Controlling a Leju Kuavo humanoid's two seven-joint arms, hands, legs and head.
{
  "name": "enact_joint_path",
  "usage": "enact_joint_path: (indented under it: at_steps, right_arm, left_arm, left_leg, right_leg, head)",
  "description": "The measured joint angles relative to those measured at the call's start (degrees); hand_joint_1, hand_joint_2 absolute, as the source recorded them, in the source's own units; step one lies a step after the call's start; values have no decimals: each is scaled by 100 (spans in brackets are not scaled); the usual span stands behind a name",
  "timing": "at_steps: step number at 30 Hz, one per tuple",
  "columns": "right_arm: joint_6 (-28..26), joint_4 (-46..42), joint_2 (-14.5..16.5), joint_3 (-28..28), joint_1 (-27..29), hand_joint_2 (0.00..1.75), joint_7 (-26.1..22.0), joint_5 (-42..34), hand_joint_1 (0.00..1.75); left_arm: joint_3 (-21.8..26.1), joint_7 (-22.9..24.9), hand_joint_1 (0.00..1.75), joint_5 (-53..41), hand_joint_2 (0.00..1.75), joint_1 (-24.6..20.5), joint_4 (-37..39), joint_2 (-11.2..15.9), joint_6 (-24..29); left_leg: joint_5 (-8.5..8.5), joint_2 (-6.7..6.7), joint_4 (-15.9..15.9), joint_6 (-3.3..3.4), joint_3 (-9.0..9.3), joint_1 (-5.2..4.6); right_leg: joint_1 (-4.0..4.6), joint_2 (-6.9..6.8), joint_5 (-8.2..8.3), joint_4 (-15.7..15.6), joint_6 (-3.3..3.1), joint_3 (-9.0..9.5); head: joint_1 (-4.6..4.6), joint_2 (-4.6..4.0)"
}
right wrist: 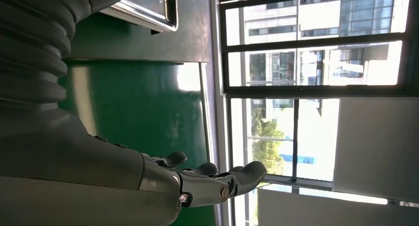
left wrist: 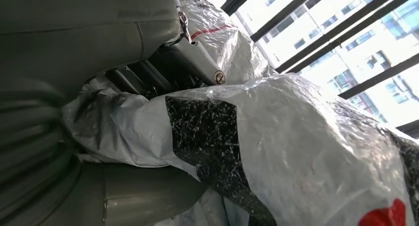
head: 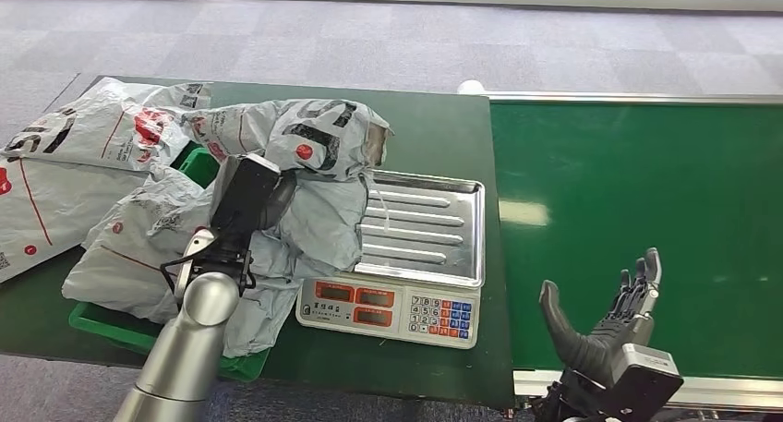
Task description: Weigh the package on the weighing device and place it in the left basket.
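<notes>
A crumpled grey package [head: 319, 168] with black lettering and red dots hangs over the left edge of the scale's steel pan [head: 429, 228]. My left hand [head: 247, 196] grips it from the left; in the left wrist view the package [left wrist: 296, 152] is pressed between the thumb and the dark fingers [left wrist: 148, 77]. The scale [head: 392, 307] stands at the table's front with red displays and a keypad. The green basket [head: 198, 163] lies to the left, mostly buried under other packages. My right hand [head: 609, 316] hovers open above the green conveyor belt, holding nothing.
Several grey packages [head: 102, 136] are heaped on the dark green table [head: 434, 136] and over the basket at the left. The green conveyor belt [head: 637, 210] runs along the right, with a metal rail at its far side. Grey carpet lies beyond.
</notes>
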Motion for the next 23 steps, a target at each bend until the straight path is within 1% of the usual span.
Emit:
enact_joint_path:
  at_steps: [4, 7, 8, 10, 13, 15, 18, 23]
  right_arm:
    - [0, -24, -28, -1, 60, 175, -36, -27, 0]
    - [0, -50, -40, -1, 111, 175, -38, -31, 0]
    - [0, -71, -43, -1, 142, 175, -36, -24, 0]
    - [0, -125, -45, -1, 199, 175, -18, 5, 0]
    - [0, -201, -46, -1, 236, 175, 47, 68, 0]
    - [0, -241, -46, -1, 240, 175, 94, 109, 0]
    - [0, -266, -46, -1, 241, 175, 118, 141, 0]
    - [0, -268, -46, -1, 241, 175, 124, 150, 0]
  left_arm:
    - [58, -14, 175, 84, 175, 2, -131, 91, 82]
    - [149, -27, 175, 30, 175, 12, -288, 187, 365]
    - [209, 8, 175, -99, 175, 15, -372, 240, 506]
    - [372, 256, 175, -682, 175, 24, -561, 378, 717]
    - [674, 838, 175, -1896, 175, 79, -748, 605, 677]
    - [906, 1008, 175, -2409, 175, 141, -776, 714, 606]
    - [1113, 1010, 175, -2610, 175, 196, -775, 778, 591]
    - [1218, 993, 175, -2643, 175, 206, -775, 800, 591]
  left_leg:
    - [0, -1, 0, 0, -1, 0]
    - [0, 0, 0, 0, -2, 0]
    - [0, 0, 0, 0, -2, 0]
    - [-1, 1, -1, -2, -2, 1]
    - [-2, 4, -3, -5, 1, 2]
    - [-2, 5, -3, -6, 2, 7]
    - [-2, 4, -2, -6, 2, 10]
    - [-2, 4, -2, -6, 2, 9]
  right_leg:
    - [0, -1, 0, 0, 0, 0]
    - [0, 1, 0, 0, 0, 0]
    - [1, 3, 0, 0, 0, -1]
    - [3, 5, 0, 1, -1, -1]
    - [8, 6, -4, 1, -5, -2]
    - [10, 5, -4, 1, -7, -1]
    - [9, 5, -4, 1, -7, 0]
    - [7, 5, -3, 1, -6, 1]
  head:
    - [0, 0]
    - [-1, 0]
    - [0, 0]
    - [-1, 0]
    - [-1, 0]
    - [-2, 0]
    - [-1, 0]
    - [-1, 0]
